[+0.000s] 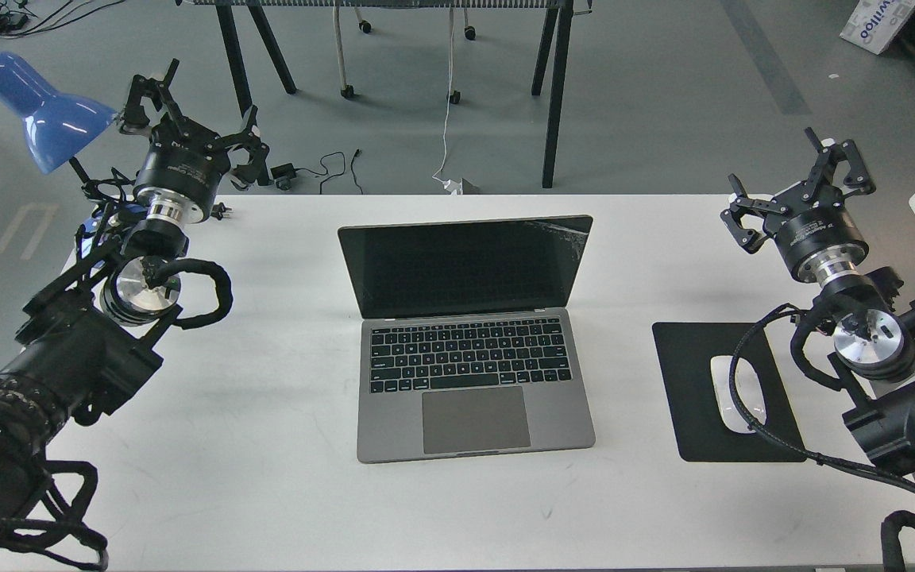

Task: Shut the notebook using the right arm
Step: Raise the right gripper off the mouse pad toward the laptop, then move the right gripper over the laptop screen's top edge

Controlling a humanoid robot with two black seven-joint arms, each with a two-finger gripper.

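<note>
Right gripper [799, 187] hangs above the far right part of the white table [267, 477], with its fingers spread wide and nothing between them. The notebook [473, 373] stands open in the middle of the table, well apart from this gripper and to its left. Its lid rises at the far side, and the hinge line runs left to right, so the long axis lies across the view. The closing push should therefore come from behind the lid's top edge, toward the near side. The right arm [870, 342] seems only a little nearer to the lid's right corner than the left gripper [187, 127] is to the left corner; that one also stands released, with its fingers splayed.

The notebook body is smooth grey metal, thin and flat, with black keys and a large trackpad. The screen is dark and glossy; pale marks near its top right corner may be cracks or only reflections. A black mouse pad [692, 373] with a white mouse [731, 389] lies between the notebook and the right arm. A blue lamp [36, 111] stands at far left.
</note>
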